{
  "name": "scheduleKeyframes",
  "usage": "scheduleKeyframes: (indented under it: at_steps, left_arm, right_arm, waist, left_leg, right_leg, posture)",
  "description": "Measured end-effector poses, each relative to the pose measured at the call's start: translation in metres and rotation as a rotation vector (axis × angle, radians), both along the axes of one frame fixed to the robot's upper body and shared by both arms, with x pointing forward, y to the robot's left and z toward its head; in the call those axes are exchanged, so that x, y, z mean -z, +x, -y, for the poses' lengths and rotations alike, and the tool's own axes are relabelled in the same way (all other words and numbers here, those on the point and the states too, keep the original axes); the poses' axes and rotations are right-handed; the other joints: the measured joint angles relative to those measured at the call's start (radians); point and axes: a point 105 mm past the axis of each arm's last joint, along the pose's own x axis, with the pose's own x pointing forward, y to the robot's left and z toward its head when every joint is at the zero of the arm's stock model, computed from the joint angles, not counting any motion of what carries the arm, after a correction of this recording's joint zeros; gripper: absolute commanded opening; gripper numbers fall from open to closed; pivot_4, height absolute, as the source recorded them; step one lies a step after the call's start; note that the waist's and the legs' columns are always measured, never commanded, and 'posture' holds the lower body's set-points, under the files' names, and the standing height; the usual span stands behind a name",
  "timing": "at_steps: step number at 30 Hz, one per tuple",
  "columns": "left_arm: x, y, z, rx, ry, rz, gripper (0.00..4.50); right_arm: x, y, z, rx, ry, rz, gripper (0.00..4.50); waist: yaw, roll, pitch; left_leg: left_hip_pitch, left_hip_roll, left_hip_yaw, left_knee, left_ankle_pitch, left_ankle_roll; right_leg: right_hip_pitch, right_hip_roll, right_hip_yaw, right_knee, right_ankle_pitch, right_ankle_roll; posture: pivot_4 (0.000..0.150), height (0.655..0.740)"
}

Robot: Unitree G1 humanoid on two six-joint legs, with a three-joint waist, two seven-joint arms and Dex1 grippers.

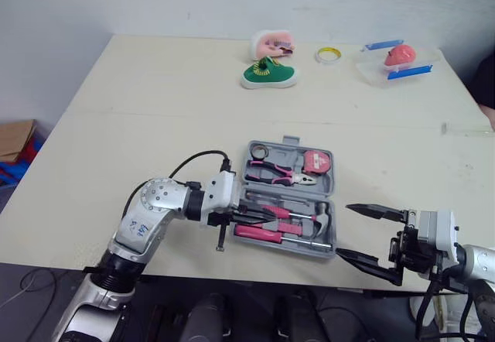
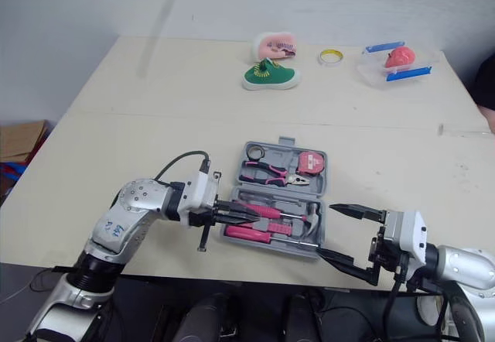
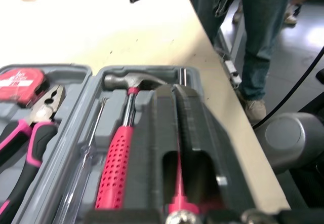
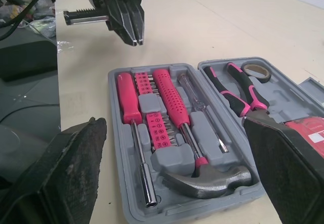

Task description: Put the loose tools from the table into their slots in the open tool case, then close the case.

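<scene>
Cream table, open tool case, hammer crosswise, head toward right tool

I get soft, even room light, bright on the cream table all around the tool case. The case throws only a thin, soft-edged shadow along its rim, and below the table edge nearest the case everything drops to dark.

In the left wrist view the table beyond the case is washed almost white, and the left gripper is smeared out of focus. In the right wrist view the hammer head inside the case carries a dull sheen. The right gripper pads either side of the case are blurred dark masses.
</scene>
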Motion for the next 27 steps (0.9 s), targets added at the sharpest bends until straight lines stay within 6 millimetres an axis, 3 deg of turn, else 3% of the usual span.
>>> scheduleKeyframes:
  at_steps: [9, 21, 27]
  left_arm:
    - [0.034, 0.009, 0.01, -0.037, 0.1, -0.008, 0.04]
    - [0.047, 0.008, 0.016, -0.041, 0.17, 0.006, 0.04]
    - [0.049, 0.011, 0.017, -0.062, 0.228, 0.022, 0.04]
  right_arm:
    - [0.009, -0.003, 0.004, 0.022, -0.008, -0.035, 4.5]
    - [0.015, -0.005, 0.009, 0.052, -0.013, -0.046, 4.5]
    - [0.018, -0.005, 0.01, 0.062, -0.011, -0.051, 4.5]
  waist:
    - [0.001, 0.0, 0.0]
    - [0.001, 0.0, 0.0]
    - [0.001, 0.001, -0.001]
  left_leg:
    - [0.0, 0.0, 0.0, 0.001, -0.001, 0.001]
    - [0.001, 0.0, 0.0, 0.001, -0.002, 0.001]
    - [0.013, 0.001, -0.002, 0.0, -0.011, 0.001]
  right_leg:
    - [0.0, 0.0, 0.0, 0.0, 0.0, 0.001]
    - [0.002, -0.001, 0.0, -0.001, 0.0, 0.001]
    - [0.016, -0.001, -0.002, -0.006, 0.0, 0.001]
  posture:
    - [0.15, 0.74]
    - [0.15, 0.74]
    - [0.15, 0.74]
